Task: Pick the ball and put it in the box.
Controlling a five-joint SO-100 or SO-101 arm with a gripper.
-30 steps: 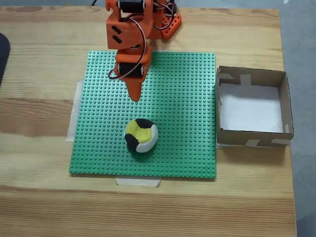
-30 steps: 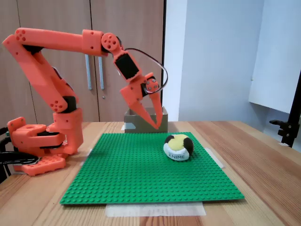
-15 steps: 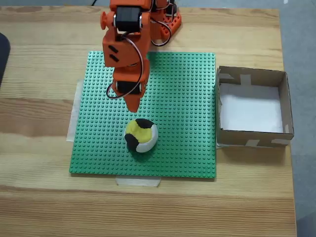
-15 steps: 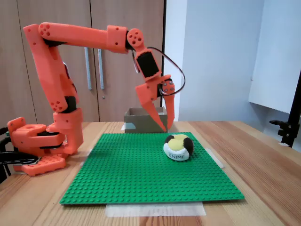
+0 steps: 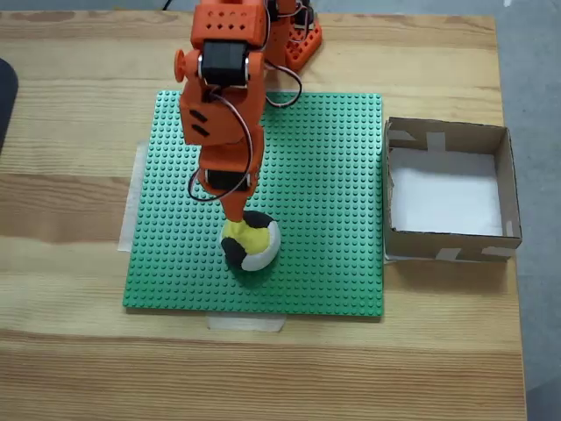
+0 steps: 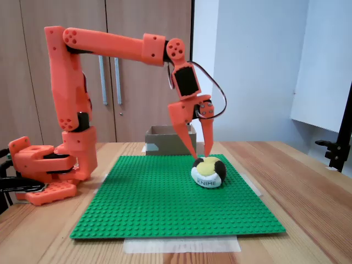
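Fixed views both show the pincer spread apart just above the ball, which sits on the green studded baseplate, well apart from the box. I'd sink lower, straddling the ball's middle, before squeezing.

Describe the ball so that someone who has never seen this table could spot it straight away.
Find the green studded baseplate taped to the wooden table. In the top-down fixed view, the ball lies on its lower middle, under the tips of the orange arm's open pincer. It is the only small round thing there, patched yellow, black and white, unlike the square cardboard box off the plate's right edge.
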